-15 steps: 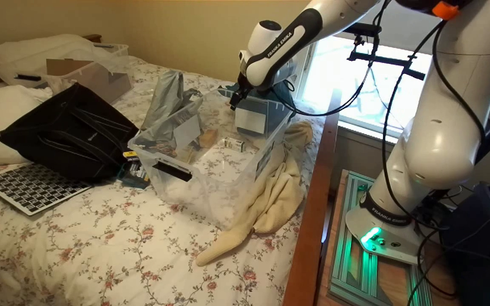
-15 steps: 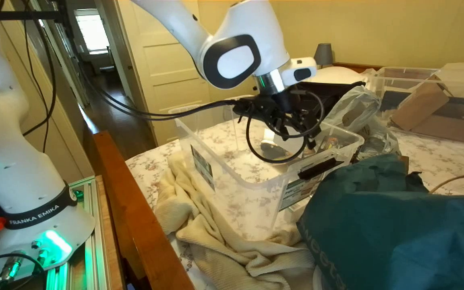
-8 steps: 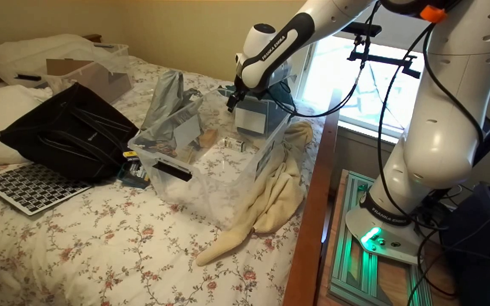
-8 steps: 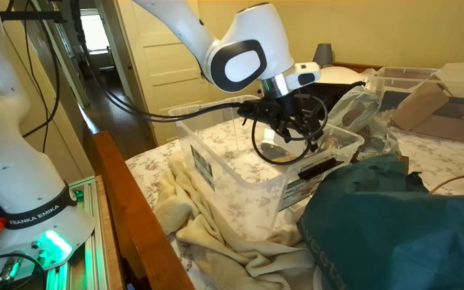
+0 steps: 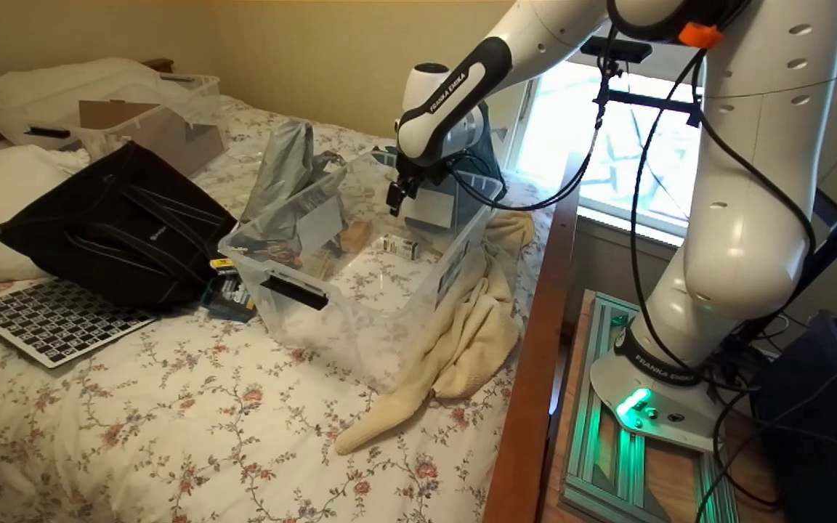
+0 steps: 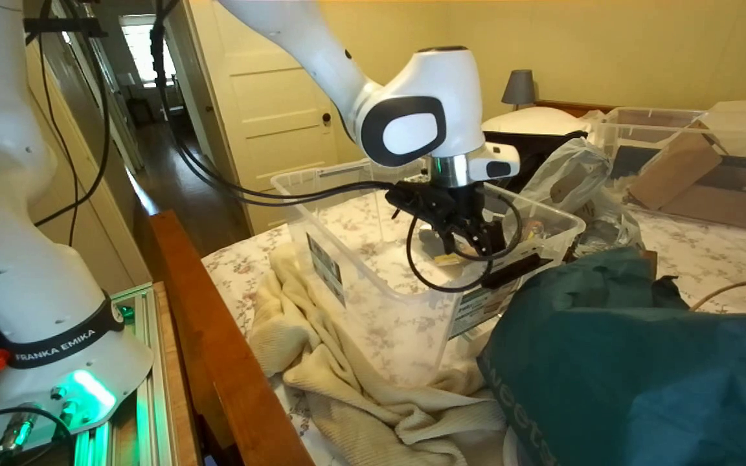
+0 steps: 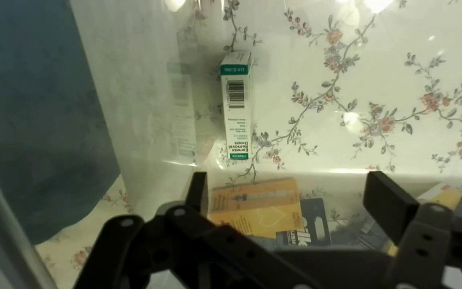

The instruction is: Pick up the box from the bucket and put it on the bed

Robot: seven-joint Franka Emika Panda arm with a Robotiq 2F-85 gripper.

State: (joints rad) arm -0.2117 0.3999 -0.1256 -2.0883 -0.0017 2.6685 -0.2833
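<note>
The box is small and white with green ends, and lies on the floor of the clear plastic bucket. It shows in an exterior view (image 5: 398,247) and in the wrist view (image 7: 237,108), left of the middle. The clear bucket (image 5: 360,319) stands on the bed (image 5: 208,421); it also shows in an exterior view (image 6: 379,291), where I cannot make out the box. My gripper (image 5: 395,203) hangs over the bucket's window end, above the box, also in an exterior view (image 6: 493,246). In the wrist view the jaws (image 7: 289,182) are wide apart, with nothing between them.
A grey plastic bag (image 5: 284,174) leans on the bucket's side. A black bag (image 5: 128,225) and a checkered board (image 5: 55,319) lie beside it. A cream blanket (image 5: 473,327) and a teal bag (image 6: 638,362) flank the bucket. An orange package (image 7: 257,206) shows near the jaws.
My gripper has come down towards the bucket in both exterior views, and the forearm has swung forward and lower. The box and bucket have not moved.
</note>
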